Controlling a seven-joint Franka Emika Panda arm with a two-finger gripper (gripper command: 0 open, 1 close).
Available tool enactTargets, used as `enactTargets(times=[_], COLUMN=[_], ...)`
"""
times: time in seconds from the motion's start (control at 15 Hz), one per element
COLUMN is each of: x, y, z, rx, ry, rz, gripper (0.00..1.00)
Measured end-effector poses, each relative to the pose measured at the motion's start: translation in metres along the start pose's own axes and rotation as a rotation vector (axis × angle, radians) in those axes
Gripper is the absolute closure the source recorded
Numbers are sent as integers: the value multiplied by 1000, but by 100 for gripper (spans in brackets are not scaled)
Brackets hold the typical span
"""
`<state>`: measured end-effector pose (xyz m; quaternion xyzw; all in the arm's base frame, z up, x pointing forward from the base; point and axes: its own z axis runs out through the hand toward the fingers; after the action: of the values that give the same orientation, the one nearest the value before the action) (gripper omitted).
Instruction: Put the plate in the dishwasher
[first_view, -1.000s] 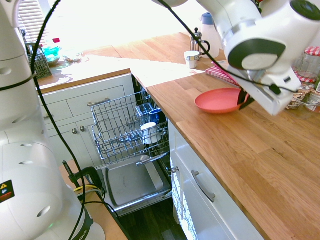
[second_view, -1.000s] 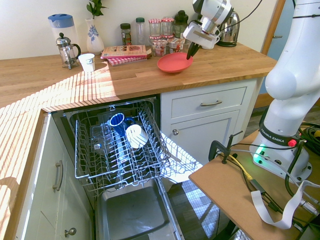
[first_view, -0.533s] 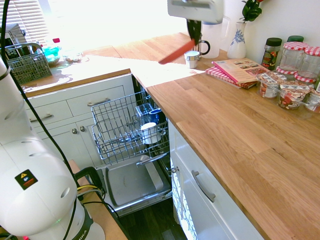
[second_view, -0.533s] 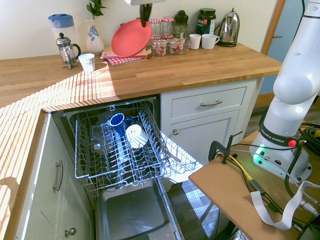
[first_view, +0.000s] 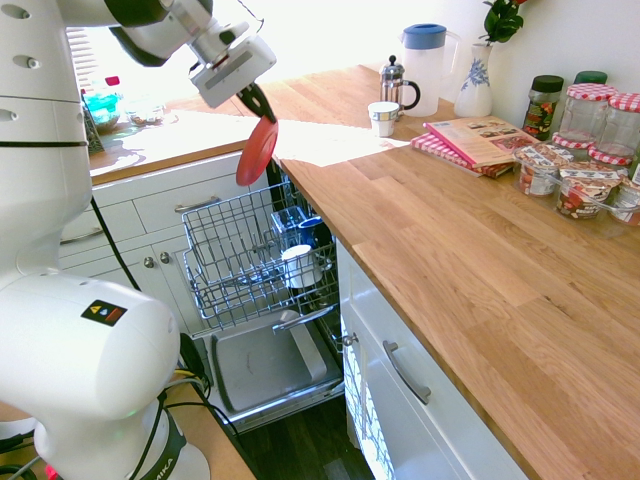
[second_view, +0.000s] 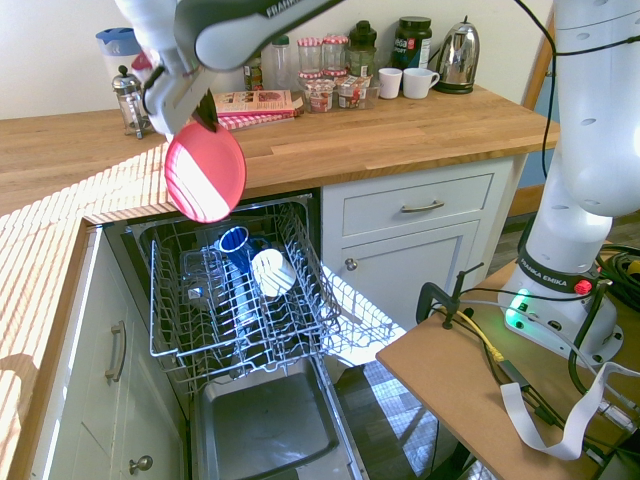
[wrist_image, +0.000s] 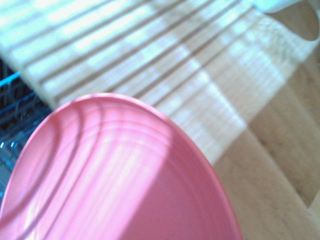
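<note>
- Gripper (first_view: 262, 112): pinching plate (first_view: 257, 152) by its rim, upper L of 1st ext. view; plate hangs steeply tilted, off the counter (first_view: 440, 235).
- Dishwasher (second_view: 265, 425): open, lower L of 2nd ext. view, rack (second_view: 250, 335) out w/ blue mug (second_view: 236, 246) + white cup (second_view: 272, 272).

Your coral-red plate (second_view: 205, 172) hangs steeply tilted, sunlit across part; your white-fronted dishwasher (second_view: 245, 300) stands open, its wire rack showing.
</note>
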<state>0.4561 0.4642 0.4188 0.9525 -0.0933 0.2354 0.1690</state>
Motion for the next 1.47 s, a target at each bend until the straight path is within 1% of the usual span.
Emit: enactTargets(times=[0.2, 0.4, 0.6, 0.67, 0.8, 1.0, 1.2, 1.33, 1.4, 1.47], x=[-87, -139, -194, -208, -221, -216, -215, -224, -226, -227], y=[-23, -42, -82, -98, -128, -157, -171, -175, -177, -180], z=[5, 41, 73, 75, 73, 75, 109, 135, 139, 136], rx=[-76, -146, -229, -247, -266, -286, -314, -338, -344, -348], ry=[82, 187, 297, 317, 327, 294, 229, 192, 187, 170], rz=[-187, -355, -505, -527, -542, -540, -536, -537, -537, -536], gripper=[100, 100, 100, 100, 100, 100, 100, 100, 0, 0])
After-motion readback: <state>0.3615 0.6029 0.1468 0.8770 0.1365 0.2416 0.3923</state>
